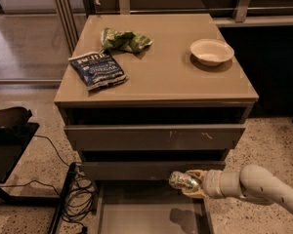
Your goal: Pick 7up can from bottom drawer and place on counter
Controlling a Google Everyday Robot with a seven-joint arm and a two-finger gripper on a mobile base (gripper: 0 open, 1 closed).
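I saw the counter [166, 77] offering bare room for a drop. The bottom drawer [136, 216] stood pulled out. Above it hung my gripper [191, 184], fingers clamped round the 7up can [178, 179], carried sideways, off the floor.

Speckled floor [278, 140] w/ blk cables [80, 191] at L.

Grn chip bag [125, 39] rear L, blue chip bag [97, 69] near it, wht bowl [211, 51] R, floor cables [80, 191] L
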